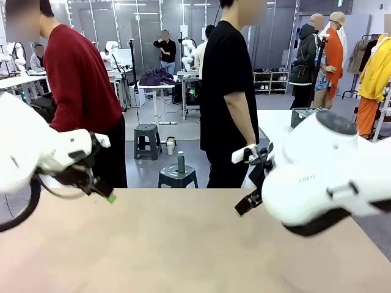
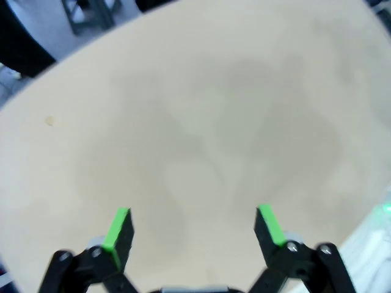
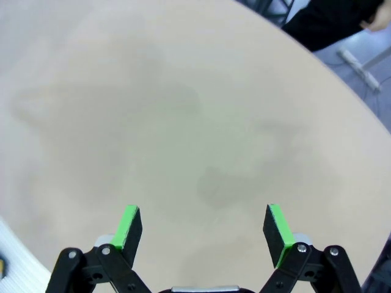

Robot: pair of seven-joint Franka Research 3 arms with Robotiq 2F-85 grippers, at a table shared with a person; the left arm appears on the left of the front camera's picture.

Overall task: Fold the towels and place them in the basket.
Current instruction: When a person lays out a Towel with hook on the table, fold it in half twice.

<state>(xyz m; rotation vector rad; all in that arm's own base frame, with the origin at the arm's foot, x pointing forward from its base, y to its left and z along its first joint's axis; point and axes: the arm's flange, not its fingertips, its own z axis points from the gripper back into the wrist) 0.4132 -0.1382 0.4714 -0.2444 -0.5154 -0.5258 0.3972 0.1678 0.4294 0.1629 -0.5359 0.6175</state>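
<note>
Black-shirted person [image 1: 229, 91] stands beyond the right tool [image 3: 204, 226].

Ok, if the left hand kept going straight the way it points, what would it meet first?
The left hand would most likely meet the smooth beige tabletop first. The way down to it looks free, though depth is hard to judge.

Legible text: none.
Front view: 1 short line of grey print [image 1: 306, 179] on the white housing of the right arm [image 1: 342, 152], too small and blurred to make out any characters.
Left wrist view and right wrist view: no readable characters, labels or numbers.
</note>
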